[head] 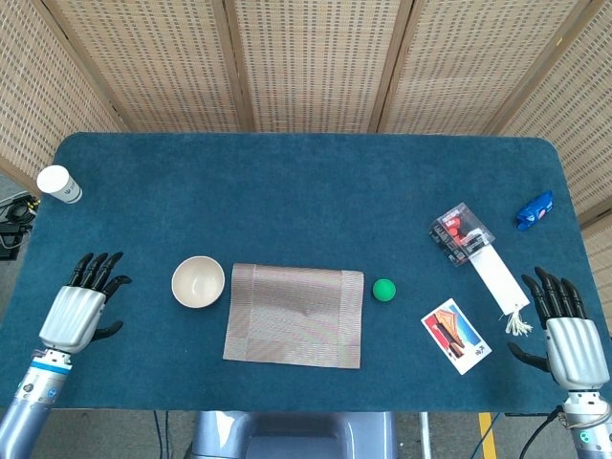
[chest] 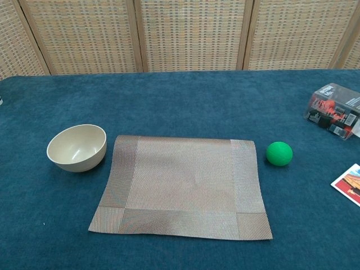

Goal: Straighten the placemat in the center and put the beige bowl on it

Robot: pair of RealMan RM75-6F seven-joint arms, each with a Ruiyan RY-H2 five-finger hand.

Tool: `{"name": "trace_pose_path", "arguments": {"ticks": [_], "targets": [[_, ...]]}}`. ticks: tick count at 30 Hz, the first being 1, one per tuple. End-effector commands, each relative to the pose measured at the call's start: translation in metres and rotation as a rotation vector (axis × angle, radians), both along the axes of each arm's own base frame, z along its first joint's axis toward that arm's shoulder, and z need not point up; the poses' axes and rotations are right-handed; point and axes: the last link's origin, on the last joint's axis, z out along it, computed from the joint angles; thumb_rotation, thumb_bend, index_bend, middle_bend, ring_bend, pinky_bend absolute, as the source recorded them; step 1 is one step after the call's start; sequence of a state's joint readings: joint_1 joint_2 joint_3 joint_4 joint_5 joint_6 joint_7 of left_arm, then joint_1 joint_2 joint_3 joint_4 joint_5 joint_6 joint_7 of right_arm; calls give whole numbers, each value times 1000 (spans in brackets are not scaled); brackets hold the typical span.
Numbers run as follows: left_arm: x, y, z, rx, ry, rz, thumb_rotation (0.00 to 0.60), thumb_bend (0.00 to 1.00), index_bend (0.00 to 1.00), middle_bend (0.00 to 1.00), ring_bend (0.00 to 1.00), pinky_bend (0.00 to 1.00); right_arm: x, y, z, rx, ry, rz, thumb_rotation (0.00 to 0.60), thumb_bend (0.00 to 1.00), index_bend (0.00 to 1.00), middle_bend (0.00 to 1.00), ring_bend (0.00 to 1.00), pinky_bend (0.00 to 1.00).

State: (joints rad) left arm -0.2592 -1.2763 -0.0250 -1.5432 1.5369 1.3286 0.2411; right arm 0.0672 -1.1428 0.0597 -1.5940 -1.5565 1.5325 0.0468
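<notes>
The round beige ceramic bowl [head: 198, 282] sits left of centre, just beside the woven brown placemat [head: 295, 315]. The left hand [head: 78, 310], empty with fingers spread, is nearer than the equally released right hand [head: 568, 332].

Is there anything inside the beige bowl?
No. The beige bowl looks empty; its plain inside shows down to the bottom in the head view. It sits on the blue table beside the placemat. What lies under the bowl is hidden.

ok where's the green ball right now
In both views the ball sits on the table just right of the placemat, apart from it, with the card further right.
</notes>
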Motion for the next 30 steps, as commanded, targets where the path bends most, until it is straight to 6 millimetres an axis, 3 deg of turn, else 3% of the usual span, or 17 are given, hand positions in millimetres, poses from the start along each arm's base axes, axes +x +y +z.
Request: {"name": "trace_pose_path", "arguments": {"ticks": [1, 21, 30], "targets": [[2, 5, -12, -28, 18, -4, 600, 182, 323, 0, 0, 0, 0, 0, 1, -1, -4, 0, 600, 142, 69, 0, 0, 0], [27, 48, -95, -118, 57, -34, 600, 205, 467, 0, 0, 0, -2, -1, 5, -3, -28, -6, 600, 142, 70, 0, 0, 0], [39, 60, -118, -131, 66, -47, 600, 379, 528, 0, 0, 0, -4, -2, 6, -3, -33, -13, 600, 142, 70, 0, 0, 0]]}}
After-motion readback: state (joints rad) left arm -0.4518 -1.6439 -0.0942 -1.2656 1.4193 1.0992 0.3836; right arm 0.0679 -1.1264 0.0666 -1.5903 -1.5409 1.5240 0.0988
